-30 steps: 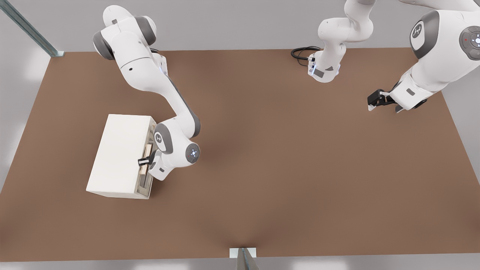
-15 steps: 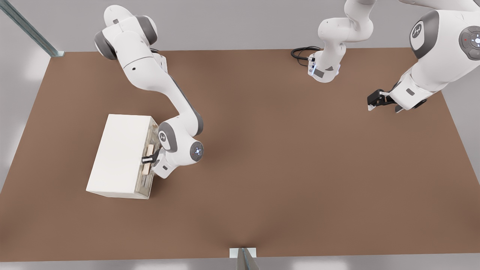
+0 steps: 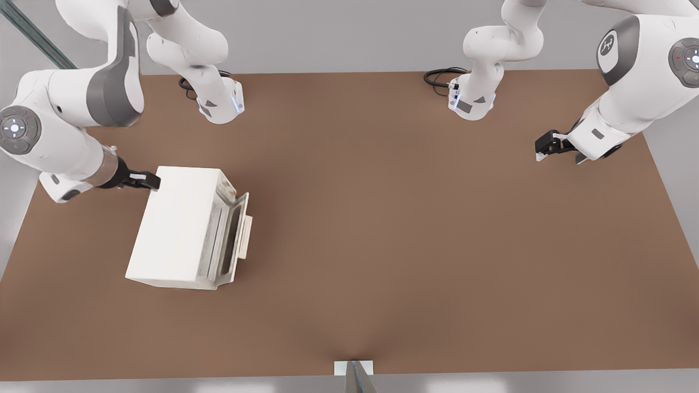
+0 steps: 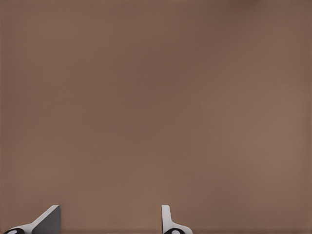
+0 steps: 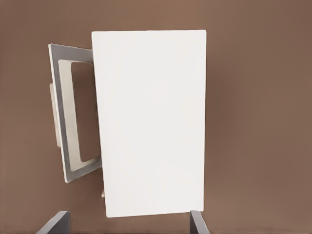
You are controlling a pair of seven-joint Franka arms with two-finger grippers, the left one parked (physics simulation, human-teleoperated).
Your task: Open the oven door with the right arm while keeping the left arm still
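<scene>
The oven (image 3: 177, 226) stands on the brown table (image 3: 409, 245), its door (image 3: 234, 240) swung ajar at 3 o'clock. The pincer (image 3: 146, 181), fingers apart and empty, hovers at the oven's 10 o'clock corner.
</scene>
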